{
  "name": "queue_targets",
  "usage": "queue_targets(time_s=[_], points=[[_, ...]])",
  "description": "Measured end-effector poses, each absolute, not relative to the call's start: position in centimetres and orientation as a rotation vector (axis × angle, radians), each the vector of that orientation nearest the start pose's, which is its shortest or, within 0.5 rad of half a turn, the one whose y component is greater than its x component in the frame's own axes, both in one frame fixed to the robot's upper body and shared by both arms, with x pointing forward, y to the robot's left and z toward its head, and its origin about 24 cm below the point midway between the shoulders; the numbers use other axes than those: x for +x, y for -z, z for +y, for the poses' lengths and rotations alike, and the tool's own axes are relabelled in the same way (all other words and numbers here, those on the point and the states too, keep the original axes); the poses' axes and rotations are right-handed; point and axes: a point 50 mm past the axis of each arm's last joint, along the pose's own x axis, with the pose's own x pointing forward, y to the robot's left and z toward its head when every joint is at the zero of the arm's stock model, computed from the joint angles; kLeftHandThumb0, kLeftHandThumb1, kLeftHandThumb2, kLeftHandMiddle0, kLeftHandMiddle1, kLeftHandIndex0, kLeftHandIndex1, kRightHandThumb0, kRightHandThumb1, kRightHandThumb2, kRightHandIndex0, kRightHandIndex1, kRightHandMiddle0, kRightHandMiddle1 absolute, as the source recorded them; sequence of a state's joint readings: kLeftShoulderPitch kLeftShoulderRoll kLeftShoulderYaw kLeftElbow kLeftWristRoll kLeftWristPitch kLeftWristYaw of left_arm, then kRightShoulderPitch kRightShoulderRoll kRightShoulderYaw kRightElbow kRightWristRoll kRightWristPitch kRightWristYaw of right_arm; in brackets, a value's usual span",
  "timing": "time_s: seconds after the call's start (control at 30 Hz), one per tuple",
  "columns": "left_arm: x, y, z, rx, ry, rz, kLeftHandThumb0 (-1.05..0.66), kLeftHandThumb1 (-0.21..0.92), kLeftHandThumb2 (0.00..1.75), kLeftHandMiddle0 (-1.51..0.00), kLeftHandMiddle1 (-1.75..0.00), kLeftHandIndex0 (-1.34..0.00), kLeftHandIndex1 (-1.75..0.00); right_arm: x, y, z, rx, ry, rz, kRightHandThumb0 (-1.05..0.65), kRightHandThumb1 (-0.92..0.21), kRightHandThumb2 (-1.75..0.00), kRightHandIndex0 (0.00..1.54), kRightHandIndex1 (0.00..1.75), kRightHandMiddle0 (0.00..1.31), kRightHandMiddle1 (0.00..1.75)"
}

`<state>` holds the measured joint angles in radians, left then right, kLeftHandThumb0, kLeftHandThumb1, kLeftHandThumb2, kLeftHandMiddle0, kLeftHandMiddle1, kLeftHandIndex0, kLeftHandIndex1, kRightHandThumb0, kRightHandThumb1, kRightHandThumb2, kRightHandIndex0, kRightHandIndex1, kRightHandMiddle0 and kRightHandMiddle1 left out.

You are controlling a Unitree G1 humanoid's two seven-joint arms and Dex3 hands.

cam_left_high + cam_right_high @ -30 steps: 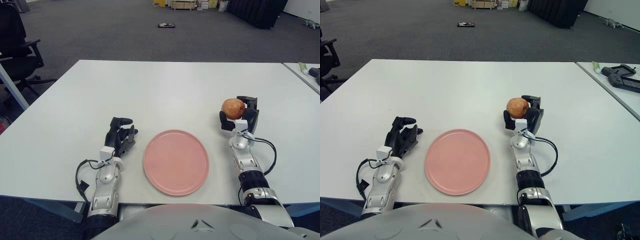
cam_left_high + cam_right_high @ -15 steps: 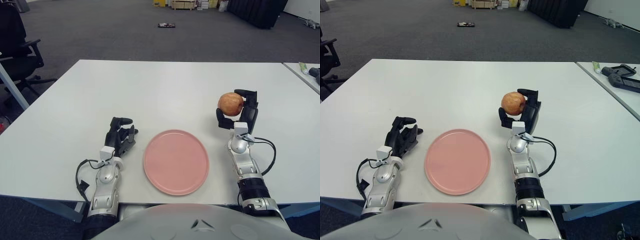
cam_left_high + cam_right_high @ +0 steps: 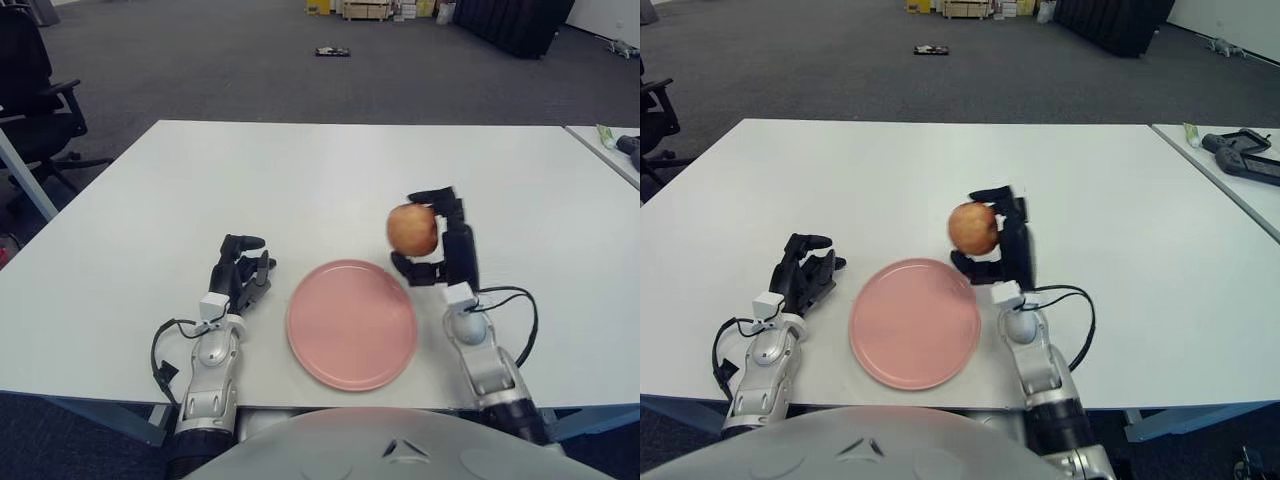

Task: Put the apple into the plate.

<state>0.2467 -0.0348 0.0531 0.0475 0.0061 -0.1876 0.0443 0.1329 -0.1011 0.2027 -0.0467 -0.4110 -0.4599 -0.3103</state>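
Right hand (image 3: 442, 245) stands raised at centre right of the frame, forearm rising from the bottom edge, its fingers (image 3: 436, 197) curled around the apple (image 3: 412, 229). One finger arches over the top of the fruit and another cups it from below. The apple is lifted clear of the table (image 3: 330, 170), just off the upper right rim of the plate (image 3: 352, 322) and not in it.

Left hand (image 3: 238, 273) lies on the table at lower left, just beside the plate's left rim, fingers loosely bent and holding nothing. A black cable loops beside its wrist.

The pink plate sits flat at lower centre, between the two forearms, with nothing on it.

Beyond the white table, grey carpet fills the upper frame. An office chair (image 3: 35, 90) stands at upper left, and a second table (image 3: 1230, 165) carrying a dark device (image 3: 1240, 152) shows at the upper right edge.
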Motion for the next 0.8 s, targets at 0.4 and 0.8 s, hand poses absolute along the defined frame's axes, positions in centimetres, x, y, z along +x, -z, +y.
queue_targets(time_s=[0.4, 0.8], points=[[19.6, 0.5, 17.2, 0.0, -0.171, 0.098, -0.36, 0.8, 0.7, -0.55, -1.32, -0.26, -1.75, 20.8, -6.1, -10.5, -0.417, -0.238, -0.447, 0.0, -0.01, -1.65, 0.88, 1.66, 0.61, 1.75], [19.5, 0.5, 17.2, 0.004, -0.169, 0.099, -0.35, 0.85, 0.63, -0.52, -1.35, -0.23, -1.75, 20.0, -4.6, -9.1, -0.533, -0.474, -0.393, 0.0, -0.04, -1.62, 0.85, 1.68, 0.58, 1.75]])
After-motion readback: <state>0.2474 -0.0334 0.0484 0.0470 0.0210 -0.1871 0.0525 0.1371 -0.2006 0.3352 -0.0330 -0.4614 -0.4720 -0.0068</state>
